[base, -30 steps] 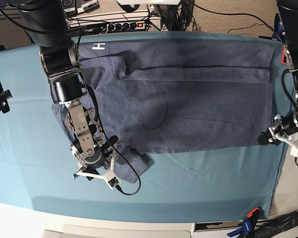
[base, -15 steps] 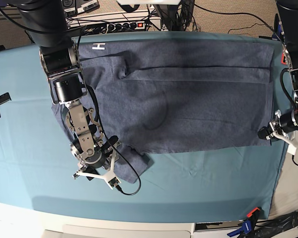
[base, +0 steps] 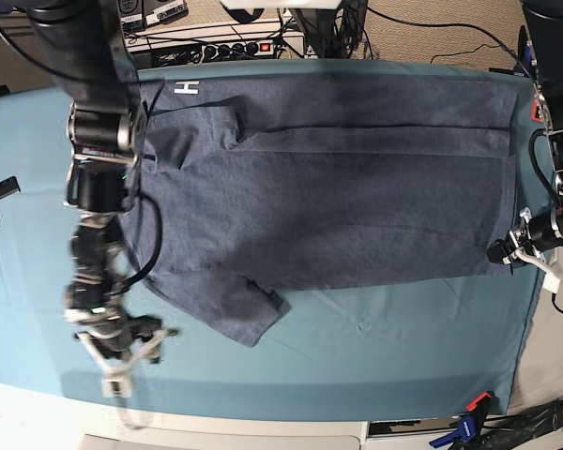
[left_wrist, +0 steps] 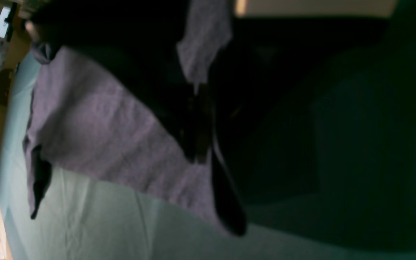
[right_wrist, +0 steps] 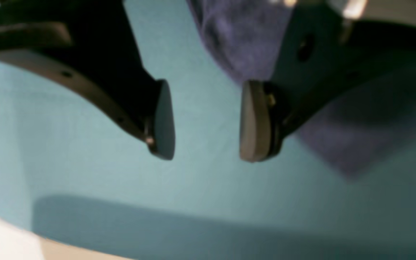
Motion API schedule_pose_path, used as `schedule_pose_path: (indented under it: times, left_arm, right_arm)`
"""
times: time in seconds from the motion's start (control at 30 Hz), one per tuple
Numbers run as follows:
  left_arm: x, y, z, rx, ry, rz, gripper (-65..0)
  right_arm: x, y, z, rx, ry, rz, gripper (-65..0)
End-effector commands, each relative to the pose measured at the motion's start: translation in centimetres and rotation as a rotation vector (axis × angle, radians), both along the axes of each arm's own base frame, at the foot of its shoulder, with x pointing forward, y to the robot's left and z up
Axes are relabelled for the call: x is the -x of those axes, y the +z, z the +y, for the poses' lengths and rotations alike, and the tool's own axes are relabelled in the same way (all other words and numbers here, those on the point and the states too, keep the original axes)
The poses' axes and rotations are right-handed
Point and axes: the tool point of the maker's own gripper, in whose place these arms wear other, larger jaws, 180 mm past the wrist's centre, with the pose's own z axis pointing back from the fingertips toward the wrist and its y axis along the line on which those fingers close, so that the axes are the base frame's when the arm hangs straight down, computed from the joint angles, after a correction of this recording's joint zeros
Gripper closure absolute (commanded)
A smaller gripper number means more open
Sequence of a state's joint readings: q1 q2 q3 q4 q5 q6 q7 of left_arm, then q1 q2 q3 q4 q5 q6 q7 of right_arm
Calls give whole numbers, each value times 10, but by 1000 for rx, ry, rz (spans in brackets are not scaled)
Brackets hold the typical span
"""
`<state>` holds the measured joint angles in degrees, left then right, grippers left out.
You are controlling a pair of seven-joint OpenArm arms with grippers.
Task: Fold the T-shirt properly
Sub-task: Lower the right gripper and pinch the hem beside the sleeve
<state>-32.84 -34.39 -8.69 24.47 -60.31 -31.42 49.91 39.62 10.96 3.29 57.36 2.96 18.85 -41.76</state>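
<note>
While the large heathered blue-grey cotton T-shirt [base: 338,187] lies spread across the far half of the teal table cloth [base: 375,361], the left gripper [base: 509,251] sits pinched on its hem corner at the table's right edge, seemingly anchoring it; the right gripper [right_wrist: 204,119] hangs parted over bare cloth near the front-left corner, holding nothing.

T-shirt [base: 357,197]: matt heathered knit cloth | table cloth [base: 375,366]: smooth matt teal fabric

A teal table cloth [base: 375,356] covers the table; a power strip [base: 227,45] lies behind it.
</note>
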Motion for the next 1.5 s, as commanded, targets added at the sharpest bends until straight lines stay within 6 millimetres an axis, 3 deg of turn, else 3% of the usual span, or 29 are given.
schedule_pose_path:
  times: [0.0, 0.2, 0.53, 0.9, 1.2, 1.47]
  left_arm:
    - [-15, 23, 9, -4, 7, -78, 0]
    - [-15, 23, 8, -4, 0, -85, 0]
    - [-15, 23, 8, -4, 0, -84, 0]
    - [-15, 24, 8, -4, -3, -87, 0]
    - [-15, 24, 8, -4, -3, -87, 0]
    - [-15, 24, 8, -4, -3, -87, 0]
  right_arm:
    - [-11, 31, -4, -54, -6, -75, -303]
    - [-3, 29, -12, -266, -35, -57, -282]
    - [5, -35, 0, -357, -24, 117, -283]
    - [18, -47, -41, -228, -97, 183, -283]
    - [30, -67, -35, -245, -91, 227, -283]
    - [31, -66, -18, -323, -33, 227, -283]
